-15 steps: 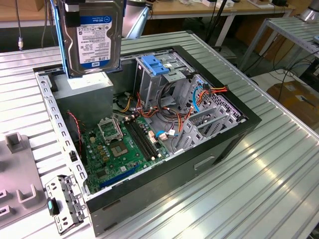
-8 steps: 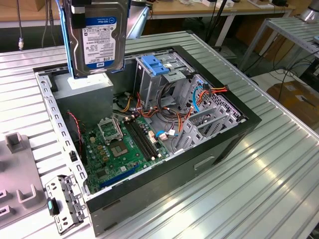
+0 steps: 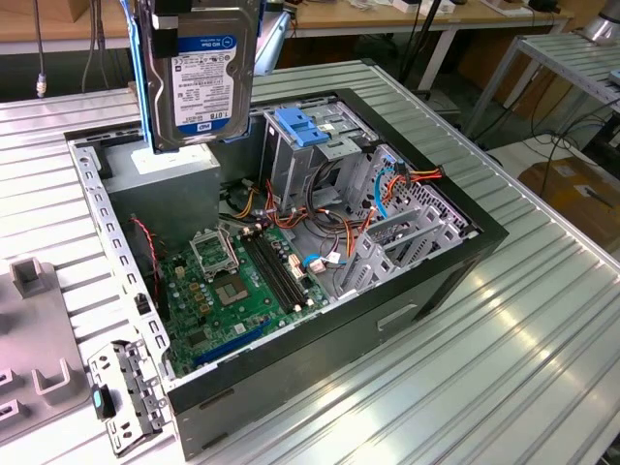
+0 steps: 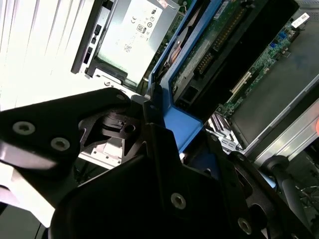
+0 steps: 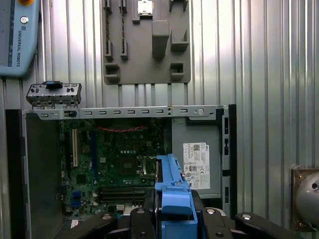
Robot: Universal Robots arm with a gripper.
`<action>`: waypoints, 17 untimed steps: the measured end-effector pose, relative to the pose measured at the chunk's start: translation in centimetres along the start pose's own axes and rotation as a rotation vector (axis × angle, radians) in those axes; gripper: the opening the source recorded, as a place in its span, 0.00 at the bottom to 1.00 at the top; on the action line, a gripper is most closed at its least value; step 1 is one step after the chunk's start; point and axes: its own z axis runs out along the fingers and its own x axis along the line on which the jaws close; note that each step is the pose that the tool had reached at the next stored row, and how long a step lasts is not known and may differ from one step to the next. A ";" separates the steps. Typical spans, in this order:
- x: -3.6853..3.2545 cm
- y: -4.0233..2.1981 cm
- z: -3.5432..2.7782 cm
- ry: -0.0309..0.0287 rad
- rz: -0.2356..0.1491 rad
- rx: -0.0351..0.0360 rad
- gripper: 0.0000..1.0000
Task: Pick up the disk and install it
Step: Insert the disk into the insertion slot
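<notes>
The disk (image 3: 199, 73), label with a blue band facing out and blue side rails, hangs upright in the air over the back corner of the open computer case (image 3: 426, 291). It hovers above the grey power-supply box (image 3: 179, 165). My gripper (image 3: 208, 8) is shut on the disk's upper end. In the first wrist view the disk (image 5: 173, 201) shows end-on between the black fingers (image 5: 142, 224), over the motherboard (image 5: 119, 164) and beside the power supply (image 5: 197, 159). In the second wrist view the disk (image 4: 209, 50) juts out from the gripper (image 4: 154, 149). The metal drive cage with its blue latch (image 3: 300, 131) stands inside the case.
A grey fixture plate (image 5: 144, 45) lies on the ribbed metal table beside the case. A loose metal bracket (image 3: 121, 392) rests by the case's near corner. A teach pendant (image 5: 17, 35) lies on the table. Loose cables (image 3: 320, 228) cross the case interior.
</notes>
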 end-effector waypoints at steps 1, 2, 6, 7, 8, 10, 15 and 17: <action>0.00 0.00 0.00 0.0001 0.000 0.0000 0.37; 0.00 0.00 0.00 0.0000 0.000 0.0000 0.37; 0.01 -0.01 0.00 -0.0001 0.000 0.0000 0.37; 0.05 -0.02 0.00 -0.0001 0.000 0.0000 0.37; 0.11 -0.02 0.00 0.0001 0.000 -0.0001 0.37; 0.44 -0.02 0.00 -0.0001 0.000 0.0000 0.37; 1.45 -0.05 0.00 -0.0001 0.000 0.0001 0.37; 2.34 -0.08 0.00 0.0002 0.000 -0.0001 0.37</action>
